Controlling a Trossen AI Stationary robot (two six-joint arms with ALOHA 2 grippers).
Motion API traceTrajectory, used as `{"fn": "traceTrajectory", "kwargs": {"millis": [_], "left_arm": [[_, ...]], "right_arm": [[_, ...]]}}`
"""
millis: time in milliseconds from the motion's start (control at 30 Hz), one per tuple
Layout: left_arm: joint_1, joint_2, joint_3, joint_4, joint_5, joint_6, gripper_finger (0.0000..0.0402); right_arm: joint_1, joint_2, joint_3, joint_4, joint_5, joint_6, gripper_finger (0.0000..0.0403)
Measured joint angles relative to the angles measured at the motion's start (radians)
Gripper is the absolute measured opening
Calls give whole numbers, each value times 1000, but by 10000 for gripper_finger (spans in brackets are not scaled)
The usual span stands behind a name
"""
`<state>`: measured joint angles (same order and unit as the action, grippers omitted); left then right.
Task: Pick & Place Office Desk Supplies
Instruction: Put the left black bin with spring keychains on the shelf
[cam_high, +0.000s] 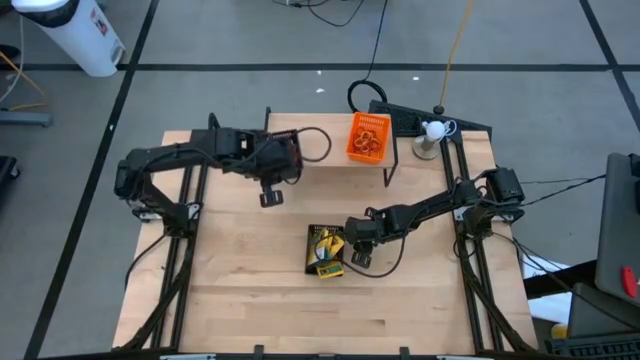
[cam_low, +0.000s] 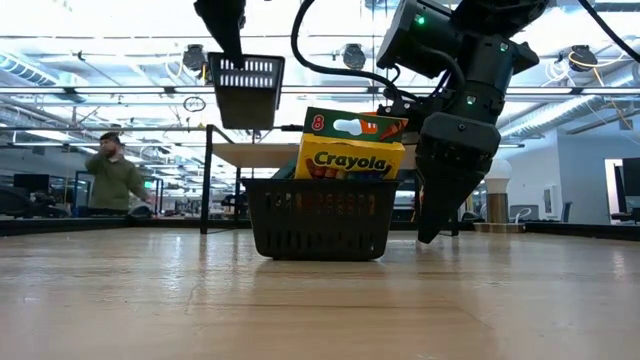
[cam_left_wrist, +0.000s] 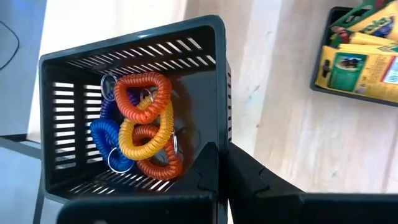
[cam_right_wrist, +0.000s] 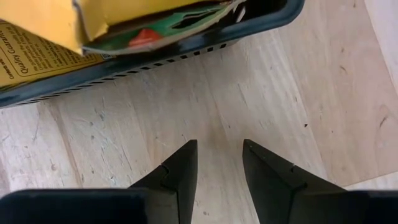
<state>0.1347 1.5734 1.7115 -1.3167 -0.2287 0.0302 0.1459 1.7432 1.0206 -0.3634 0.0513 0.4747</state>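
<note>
My left gripper (cam_left_wrist: 222, 154) is shut on a black mesh tray (cam_left_wrist: 134, 106) that holds several coiled bands (cam_left_wrist: 144, 127), orange, yellow, blue and purple. In the low view this tray (cam_low: 246, 88) hangs high above the table. A second black mesh tray (cam_low: 318, 218) stands on the table's middle with yellow-and-green crayon boxes (cam_low: 350, 158) sticking out of its top. My right gripper (cam_right_wrist: 219, 152) stands open just to this tray's right (cam_high: 352, 245), fingertips down near the table with only bare wood between them. My left gripper holds the tray by one side wall, at its rim (cam_left_wrist: 221, 134). One finger (cam_left_wrist: 206, 163) is inside the tray and the other (cam_left_wrist: 245, 171) outside. The fingers come from above, slanting down. The tray is lifted clear and tilted, the bands lying on its bottom.
An orange mesh tray (cam_high: 369, 137) sits on the light wooden shelf (cam_high: 325, 125) at the table's far side. A small white ball on a stand (cam_high: 433, 130) is at the far right. A person (cam_low: 112, 175) stands in the room beyond the table.
</note>
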Motion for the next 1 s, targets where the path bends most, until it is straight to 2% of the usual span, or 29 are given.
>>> {"fn": "traceTrajectory", "kwargs": {"millis": [367, 1000], "left_arm": [[90, 13, -1, 10, 16, 118, 6], [214, 110, -1, 42, 19, 253, 8]], "right_arm": [[0, 0, 0, 8, 0, 0, 116], [0, 0, 0, 44, 0, -16, 116]]}}
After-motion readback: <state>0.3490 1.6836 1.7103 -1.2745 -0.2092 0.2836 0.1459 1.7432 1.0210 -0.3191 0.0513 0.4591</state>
